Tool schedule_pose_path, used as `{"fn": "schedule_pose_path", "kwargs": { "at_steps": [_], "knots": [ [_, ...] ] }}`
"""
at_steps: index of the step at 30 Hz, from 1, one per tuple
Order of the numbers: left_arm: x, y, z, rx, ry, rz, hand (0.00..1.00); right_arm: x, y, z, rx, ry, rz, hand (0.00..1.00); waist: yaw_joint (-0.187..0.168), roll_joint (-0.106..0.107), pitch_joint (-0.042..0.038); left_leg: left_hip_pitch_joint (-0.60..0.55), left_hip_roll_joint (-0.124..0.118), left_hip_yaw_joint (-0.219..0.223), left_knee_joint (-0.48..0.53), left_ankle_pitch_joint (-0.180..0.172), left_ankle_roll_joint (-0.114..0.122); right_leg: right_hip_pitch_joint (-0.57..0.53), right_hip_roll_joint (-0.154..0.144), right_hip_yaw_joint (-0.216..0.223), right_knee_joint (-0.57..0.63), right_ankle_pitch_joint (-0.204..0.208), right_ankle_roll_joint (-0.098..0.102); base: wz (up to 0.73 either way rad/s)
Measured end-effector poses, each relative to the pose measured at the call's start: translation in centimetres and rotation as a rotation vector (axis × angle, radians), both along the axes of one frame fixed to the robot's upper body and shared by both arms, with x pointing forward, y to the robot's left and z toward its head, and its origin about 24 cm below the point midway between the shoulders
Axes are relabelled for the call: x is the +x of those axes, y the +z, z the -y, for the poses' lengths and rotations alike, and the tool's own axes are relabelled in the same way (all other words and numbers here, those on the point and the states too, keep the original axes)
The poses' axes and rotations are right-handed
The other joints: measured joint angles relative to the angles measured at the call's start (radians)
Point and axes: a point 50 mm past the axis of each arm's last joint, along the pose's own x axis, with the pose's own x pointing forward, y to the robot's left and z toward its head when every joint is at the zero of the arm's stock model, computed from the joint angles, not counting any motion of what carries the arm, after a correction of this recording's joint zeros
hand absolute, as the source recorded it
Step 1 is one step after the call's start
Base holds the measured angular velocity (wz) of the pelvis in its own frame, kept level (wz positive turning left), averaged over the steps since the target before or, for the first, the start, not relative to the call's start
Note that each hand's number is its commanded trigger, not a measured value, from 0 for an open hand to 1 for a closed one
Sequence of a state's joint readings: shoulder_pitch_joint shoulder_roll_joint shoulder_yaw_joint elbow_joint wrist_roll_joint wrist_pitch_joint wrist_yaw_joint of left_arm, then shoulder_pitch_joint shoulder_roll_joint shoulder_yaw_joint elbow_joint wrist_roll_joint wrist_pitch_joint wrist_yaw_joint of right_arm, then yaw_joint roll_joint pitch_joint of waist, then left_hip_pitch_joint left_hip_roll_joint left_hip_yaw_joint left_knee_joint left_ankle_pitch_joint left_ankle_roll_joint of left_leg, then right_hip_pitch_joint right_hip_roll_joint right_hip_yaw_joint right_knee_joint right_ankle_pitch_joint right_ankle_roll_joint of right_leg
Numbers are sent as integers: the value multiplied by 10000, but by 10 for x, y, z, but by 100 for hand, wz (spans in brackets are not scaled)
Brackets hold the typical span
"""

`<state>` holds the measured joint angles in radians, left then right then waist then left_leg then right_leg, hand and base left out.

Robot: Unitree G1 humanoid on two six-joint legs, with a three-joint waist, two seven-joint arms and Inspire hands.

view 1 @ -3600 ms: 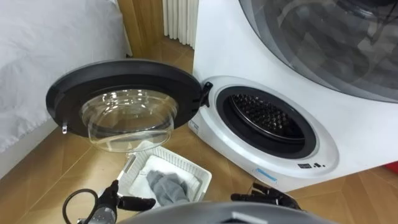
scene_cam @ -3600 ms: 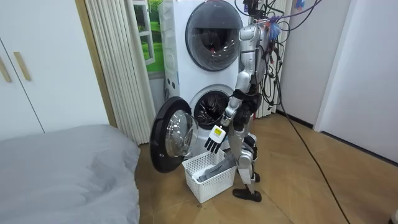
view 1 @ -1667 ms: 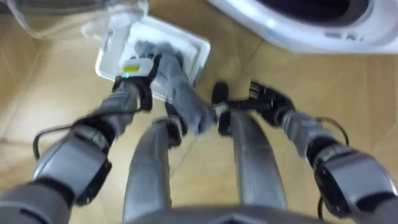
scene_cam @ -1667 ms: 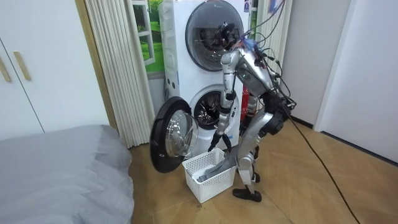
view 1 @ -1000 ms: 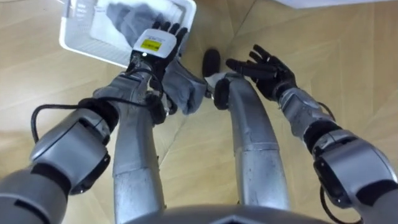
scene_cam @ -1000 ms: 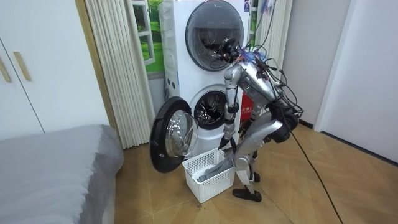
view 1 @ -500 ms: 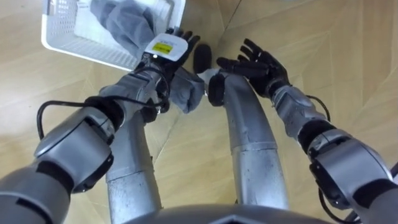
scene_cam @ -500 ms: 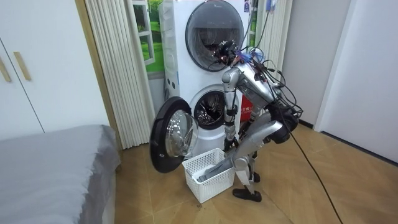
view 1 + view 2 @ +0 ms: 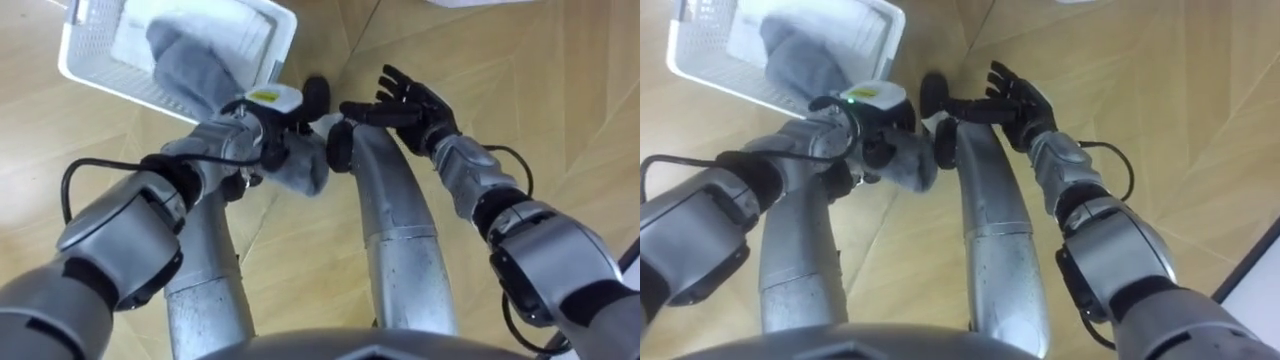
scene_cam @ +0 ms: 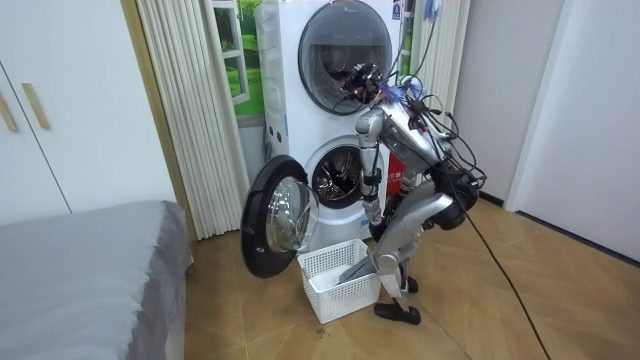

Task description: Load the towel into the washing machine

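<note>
A grey towel [image 9: 188, 58] hangs out of the white basket [image 9: 118, 84] over its near rim, its lower end [image 9: 306, 172] bunched by my legs. My left hand [image 9: 264, 122] sits at that rim with its fingers curled into the bunched cloth. Held apart to the right, over the wooden floor, my right hand [image 9: 412, 100] is open with fingers spread and nothing in it. In the room view I stand bent forward over the basket [image 10: 335, 290], in front of the washing machine [image 10: 340, 180] with its round door [image 10: 275, 215] swung open.
A white folded cloth [image 9: 235, 35] lies in the basket under the towel. A bed [image 10: 90, 270] fills the room view's left. A dryer [image 10: 345, 45] is stacked on the washer. Bare wooden floor [image 9: 560, 120] lies to my right.
My left hand's fingers, straight a second ago, have curled into the towel's hanging end. The right hand stays open and is lower than in the earlier pictures.
</note>
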<state>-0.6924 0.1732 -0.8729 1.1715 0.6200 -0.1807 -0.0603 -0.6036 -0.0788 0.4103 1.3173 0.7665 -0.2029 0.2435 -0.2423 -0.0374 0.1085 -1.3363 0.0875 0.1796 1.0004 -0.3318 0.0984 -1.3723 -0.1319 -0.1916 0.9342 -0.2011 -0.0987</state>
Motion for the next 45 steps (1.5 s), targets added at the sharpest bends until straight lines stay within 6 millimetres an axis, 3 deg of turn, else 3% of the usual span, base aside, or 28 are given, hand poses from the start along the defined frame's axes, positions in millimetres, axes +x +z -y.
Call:
{"fn": "schedule_pose_path", "kwargs": {
  "at_steps": [11, 15, 19, 21, 27, 32, 36, 40, 45],
  "knots": [
    [-17, -16, 3, -181, -30, -867, 100, -16, -15, 4, 299, -447, -614, 0, 71, 16, -13, 1387, 31, 2, -503, 5, -32, 1408, 136, -23, -572, 40, 47, -2],
    [-20, -17, 6, -811, 222, -887, 100, -25, -23, 11, 311, -821, -932, 0, 375, 28, -23, 1936, 33, 71, -748, 20, -43, 1913, 161, -10, -788, 58, 69, -2],
    [-19, -16, -1, -2220, 1483, -501, 100, -34, -30, 23, -175, -878, -1247, 0, 714, 77, -51, 2723, 29, 103, -1038, 27, -62, 2681, 204, -7, -1063, 77, 100, -1],
    [-17, -14, -4, -3228, 2483, -427, 100, -37, -32, 31, -561, -876, -1289, 0, 1026, 161, -99, 3189, 36, 138, -1182, 31, -67, 3130, 256, 36, -1237, 113, 150, -8],
    [-11, -3, -12, -6152, 4905, 183, 100, -47, -38, 40, -2307, 166, -1315, 0, 1489, 306, -197, 3860, -11, 135, -1428, 60, -107, 3788, 243, 15, -1412, 117, 169, 1],
    [-8, 5, -15, -8840, 6734, 89, 100, -45, -34, 30, -3910, 1714, -633, 0, 1610, 287, -230, 3975, 14, 108, -1424, 90, -130, 3934, 257, -24, -1430, 123, 151, 0],
    [-7, 11, -14, -10565, 7477, -394, 100, -40, -28, 23, -4350, 1971, -93, 0, 1719, 269, -260, 3923, 34, 60, -1387, 90, -131, 3934, 261, -85, -1446, 130, 139, 0],
    [-8, 10, -12, -12349, 8464, -1229, 100, -38, -26, 12, -4468, 2346, 222, 0, 1687, 263, -441, 3937, 51, 22, -1394, 92, -133, 4005, 273, -151, -1514, 134, 140, 0],
    [-16, 7, -10, -14041, 8937, -2267, 100, -45, -28, 0, -4427, 3017, 488, 0, 1723, 198, -519, 4023, 40, -17, -1528, 144, -132, 4138, 293, -220, -1732, 210, 148, 0]
  ]
}}
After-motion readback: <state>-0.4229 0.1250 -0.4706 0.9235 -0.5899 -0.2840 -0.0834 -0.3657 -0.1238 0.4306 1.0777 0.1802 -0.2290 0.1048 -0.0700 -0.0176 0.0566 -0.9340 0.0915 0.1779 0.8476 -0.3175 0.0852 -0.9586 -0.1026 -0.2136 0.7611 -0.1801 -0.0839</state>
